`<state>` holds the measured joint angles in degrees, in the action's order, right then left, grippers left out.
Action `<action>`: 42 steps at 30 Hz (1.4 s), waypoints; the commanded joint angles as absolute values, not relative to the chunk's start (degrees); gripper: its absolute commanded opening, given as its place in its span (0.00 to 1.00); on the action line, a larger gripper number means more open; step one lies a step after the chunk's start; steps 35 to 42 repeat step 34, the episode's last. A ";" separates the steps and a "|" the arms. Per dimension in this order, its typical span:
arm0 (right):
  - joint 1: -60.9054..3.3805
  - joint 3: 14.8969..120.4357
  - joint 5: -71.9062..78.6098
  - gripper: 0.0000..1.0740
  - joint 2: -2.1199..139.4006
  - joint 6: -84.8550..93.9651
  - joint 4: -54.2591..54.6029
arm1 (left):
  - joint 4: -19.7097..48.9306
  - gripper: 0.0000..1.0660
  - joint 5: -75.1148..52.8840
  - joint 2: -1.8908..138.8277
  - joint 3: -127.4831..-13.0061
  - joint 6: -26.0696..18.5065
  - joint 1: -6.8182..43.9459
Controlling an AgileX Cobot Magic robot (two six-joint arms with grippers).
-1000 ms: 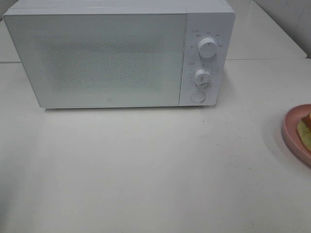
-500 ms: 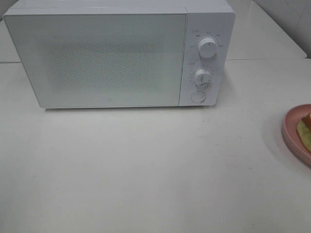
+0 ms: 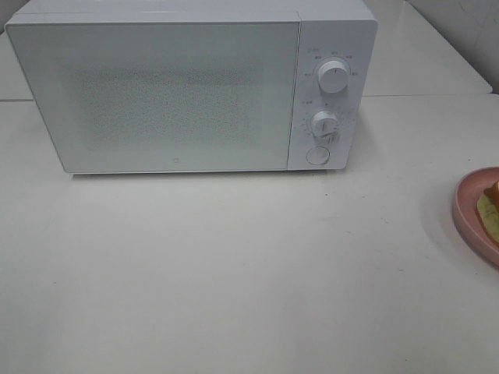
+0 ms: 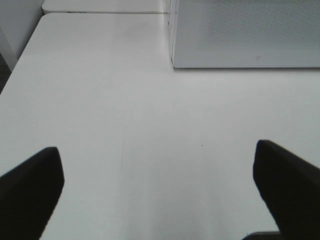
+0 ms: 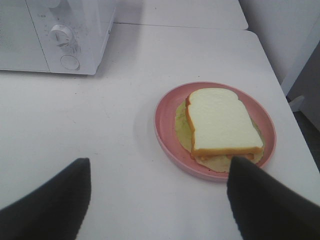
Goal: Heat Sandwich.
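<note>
The sandwich [image 5: 220,125], white bread with tan crust and pale yellow-green filling, lies on a round pink plate [image 5: 165,130] on the white table; only a sliver of the sandwich [image 3: 490,204] and the plate [image 3: 468,210] shows at the right edge of the high view. The white microwave [image 3: 179,86] stands at the back with its door shut. My right gripper [image 5: 157,200] hovers open short of the plate, nothing between its fingers. My left gripper [image 4: 157,185] is open over bare table in front of the microwave's left corner [image 4: 175,60]. Neither arm shows in the high view.
The microwave has two knobs [image 3: 333,78] and a round door button [image 3: 317,155] on its right panel. The table's right edge [image 5: 280,90] runs close beside the plate. A seam between tabletops [image 3: 429,95] crosses at the back.
</note>
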<state>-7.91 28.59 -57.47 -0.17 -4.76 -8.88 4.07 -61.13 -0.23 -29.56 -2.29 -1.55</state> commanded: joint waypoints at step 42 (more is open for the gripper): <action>-7.45 28.48 -57.07 0.69 -1.20 -4.30 -8.71 | 4.18 0.92 -61.19 -1.72 -29.56 -1.72 -1.66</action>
